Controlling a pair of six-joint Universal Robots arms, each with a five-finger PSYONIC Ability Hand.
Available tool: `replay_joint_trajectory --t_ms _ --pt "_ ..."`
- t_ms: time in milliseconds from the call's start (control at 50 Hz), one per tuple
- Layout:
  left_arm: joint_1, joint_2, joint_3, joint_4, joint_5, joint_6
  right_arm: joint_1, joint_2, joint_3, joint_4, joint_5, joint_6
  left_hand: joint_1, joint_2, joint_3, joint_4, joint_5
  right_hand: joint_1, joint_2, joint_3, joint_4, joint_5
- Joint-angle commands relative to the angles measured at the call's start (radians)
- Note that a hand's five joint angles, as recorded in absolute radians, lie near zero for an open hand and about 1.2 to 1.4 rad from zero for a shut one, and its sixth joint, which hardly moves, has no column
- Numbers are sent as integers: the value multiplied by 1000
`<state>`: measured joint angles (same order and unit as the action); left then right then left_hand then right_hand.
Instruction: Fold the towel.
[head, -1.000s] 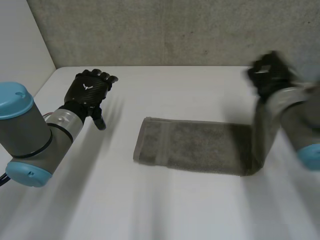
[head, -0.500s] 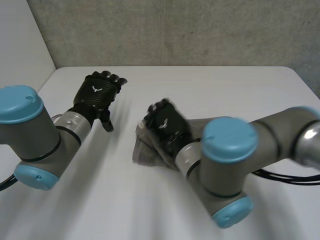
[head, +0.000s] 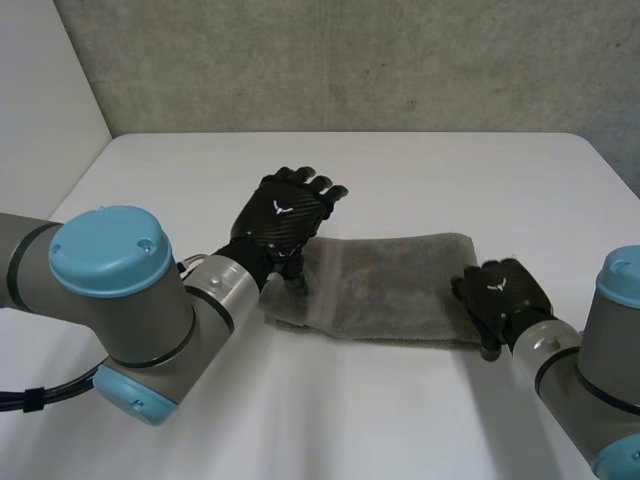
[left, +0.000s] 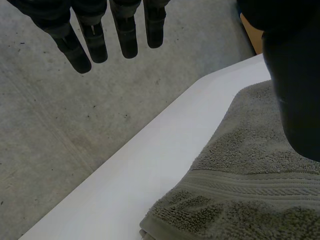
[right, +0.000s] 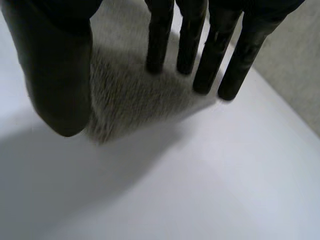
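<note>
A grey towel (head: 390, 285) lies flat across the middle of the white table (head: 420, 170), folded into a long strip. My left hand (head: 283, 212) hovers over its left end with the fingers (left: 125, 35) straight and spread and the thumb above the towel (left: 250, 175). At the towel's right end, near the front corner, my right hand (head: 500, 295) is moving low over the table. Its fingers (right: 160, 35) are straight and point down at the towel (right: 130, 85), with the thumb apart and nothing pinched.
A grey concrete wall (head: 350, 60) runs along the table's far edge, and a white wall (head: 40, 90) stands at the far left. Bare tabletop lies in front of the towel and behind it.
My right hand carried the lifted right end across to the towel's left end, then came back to the right end. My left hand moved right, over the towel's left end.
</note>
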<state>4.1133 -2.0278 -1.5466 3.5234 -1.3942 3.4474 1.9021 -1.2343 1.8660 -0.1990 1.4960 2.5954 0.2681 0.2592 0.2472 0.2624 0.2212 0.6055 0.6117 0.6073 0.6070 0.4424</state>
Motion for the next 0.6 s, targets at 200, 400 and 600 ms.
replay_joint_trajectory --t_ms 200,400,600 --pt "13 14 -9 -3 -32 -4 -24 64 -79 -62 12 -5 -75 -66 -54 -69 -203 791 785 789 789 779" --pt "51 69 -36 -12 -37 -4 -5 16 -163 -71 -19 -11 -78 -69 -57 -72 -206 791 785 789 789 779" --pt "134 161 -44 -9 -57 -16 288 101 -393 -60 -166 18 -72 -63 -51 -66 -200 791 785 789 789 779"
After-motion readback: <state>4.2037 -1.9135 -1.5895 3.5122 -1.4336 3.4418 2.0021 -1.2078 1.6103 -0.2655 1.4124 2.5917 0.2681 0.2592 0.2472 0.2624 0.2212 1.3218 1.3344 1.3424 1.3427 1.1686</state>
